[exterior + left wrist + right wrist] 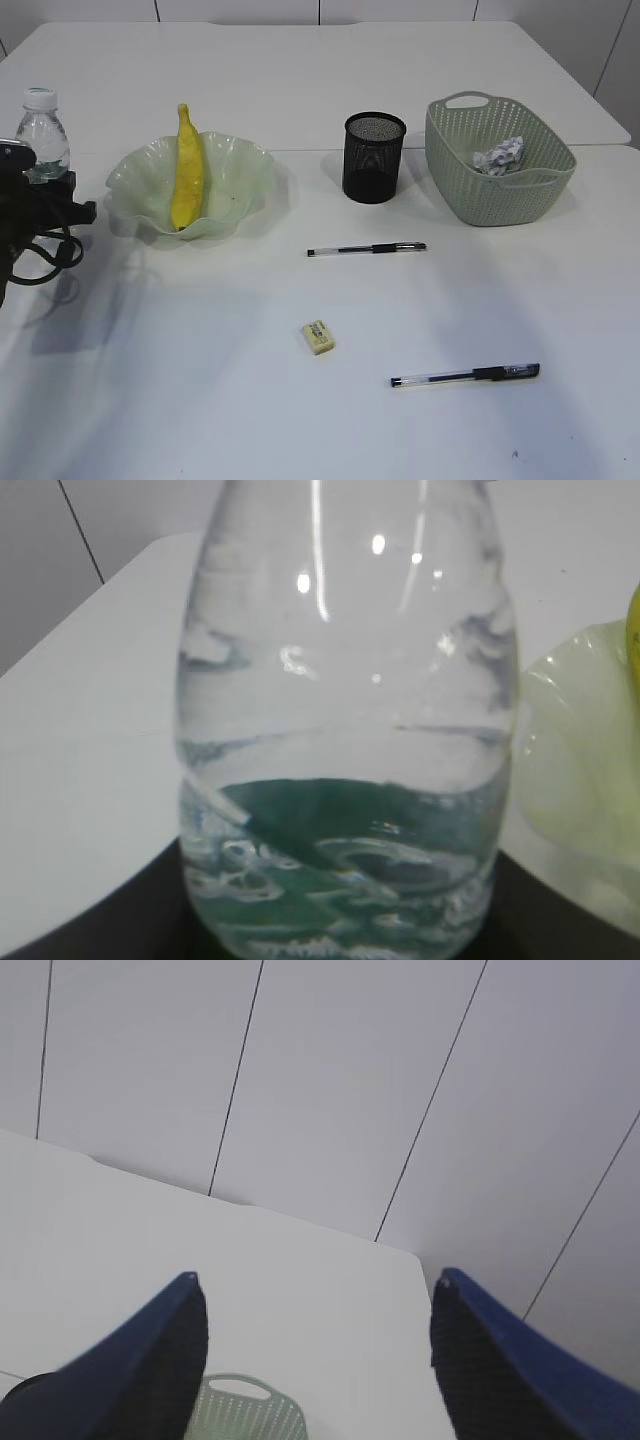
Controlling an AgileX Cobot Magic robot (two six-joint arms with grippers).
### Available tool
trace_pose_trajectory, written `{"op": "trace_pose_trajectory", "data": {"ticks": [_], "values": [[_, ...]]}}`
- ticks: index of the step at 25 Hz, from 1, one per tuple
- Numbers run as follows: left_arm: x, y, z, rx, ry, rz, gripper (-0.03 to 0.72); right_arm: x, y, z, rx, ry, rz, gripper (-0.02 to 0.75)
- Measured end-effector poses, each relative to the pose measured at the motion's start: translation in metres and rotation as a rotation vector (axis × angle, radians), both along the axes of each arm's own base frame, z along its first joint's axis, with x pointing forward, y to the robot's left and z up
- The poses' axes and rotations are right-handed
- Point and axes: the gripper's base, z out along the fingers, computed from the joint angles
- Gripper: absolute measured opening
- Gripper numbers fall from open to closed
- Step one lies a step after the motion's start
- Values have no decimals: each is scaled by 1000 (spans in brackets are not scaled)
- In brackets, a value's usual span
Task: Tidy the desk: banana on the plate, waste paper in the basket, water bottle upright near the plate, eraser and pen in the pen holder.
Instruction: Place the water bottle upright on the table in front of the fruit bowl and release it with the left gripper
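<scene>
At far left your left gripper clasps the upright water bottle just beside the plate, which cradles the banana. Moving right, the eraser and two pens lie on the desk near the pen holder. The waste paper sits in the basket. Your right gripper hangs with fingers spread, empty.
</scene>
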Motion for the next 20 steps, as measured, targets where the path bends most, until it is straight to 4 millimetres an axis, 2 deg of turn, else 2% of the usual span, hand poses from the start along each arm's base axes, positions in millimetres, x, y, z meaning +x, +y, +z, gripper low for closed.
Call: {"op": "trace_pose_trajectory", "data": {"ticks": [20], "values": [[0,0,0,-1,0,0,377,0,0,1,0,-9,1,519]]}}
